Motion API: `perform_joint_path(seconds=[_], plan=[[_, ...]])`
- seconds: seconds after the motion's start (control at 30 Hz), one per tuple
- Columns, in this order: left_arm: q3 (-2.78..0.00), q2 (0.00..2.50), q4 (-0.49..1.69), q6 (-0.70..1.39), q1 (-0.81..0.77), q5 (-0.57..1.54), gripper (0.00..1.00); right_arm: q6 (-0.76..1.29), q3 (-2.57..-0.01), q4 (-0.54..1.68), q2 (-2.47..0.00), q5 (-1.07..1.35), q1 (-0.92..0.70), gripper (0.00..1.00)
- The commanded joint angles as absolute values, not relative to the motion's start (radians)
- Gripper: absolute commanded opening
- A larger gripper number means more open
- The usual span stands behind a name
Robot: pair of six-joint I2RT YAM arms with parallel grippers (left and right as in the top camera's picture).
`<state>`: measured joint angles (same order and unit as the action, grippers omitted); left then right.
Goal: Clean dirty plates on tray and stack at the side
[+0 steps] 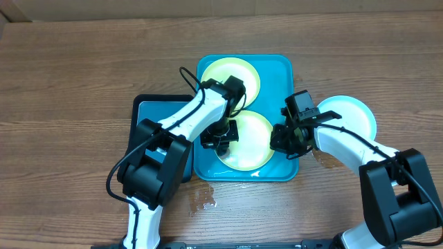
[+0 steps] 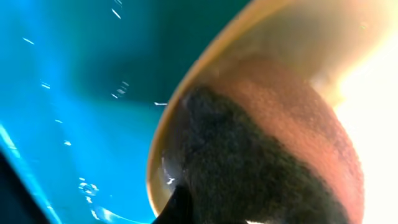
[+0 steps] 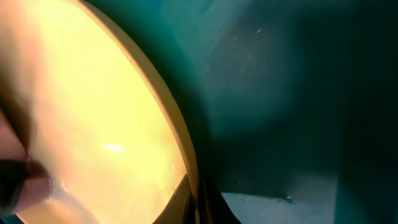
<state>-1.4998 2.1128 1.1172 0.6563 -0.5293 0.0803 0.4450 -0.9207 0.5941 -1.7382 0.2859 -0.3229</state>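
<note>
Front plate (image 1: 252,149), round, shallow, light yellow-green plastic, lies in the near half of the large bright teal plastic tray (image 1: 280,69). An identical rear plate (image 1: 239,72) sits behind it. A paler side plate (image 1: 349,114) rests on the brown wood-grain surface (image 1: 69,69), right of the tray.

Right gripper (image 1: 285,140) is at the front plate's right rim, jaws apparently pinched shut on it, probably to steady it.

Left gripper (image 1: 220,136) is at the plate's left edge. A dark, rough pad (image 2: 249,168), likely the wiper, covers the lower right part of its wrist view. I cannot tell how far it is open.

The front plate looks glossy with a pale centre, and no smear is discernible.
</note>
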Motion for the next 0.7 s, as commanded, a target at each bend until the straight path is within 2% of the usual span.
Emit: perform_joint_path(seconds=[0.0,0.23,0.43,0.67], plan=[[-1.518,2.15,1.104,0.643,-0.483,-0.125,0.04,0.442,-0.899,0.622,-1.762,0.225,-0.319,0.04],[-1.512,2.158,0.977,0.624,-0.523,0.108,0.04,0.442,-0.899,0.626,-1.762,0.226,-0.319,0.04],[-1.508,2.204,0.82,0.575,-0.623,0.421,0.04,0.438,-0.899,0.633,-1.762,0.226,-0.319,0.04],[-1.508,2.22,0.773,0.584,-0.674,0.511,0.04,0.438,-0.899,0.633,-1.762,0.225,-0.319,0.04]])
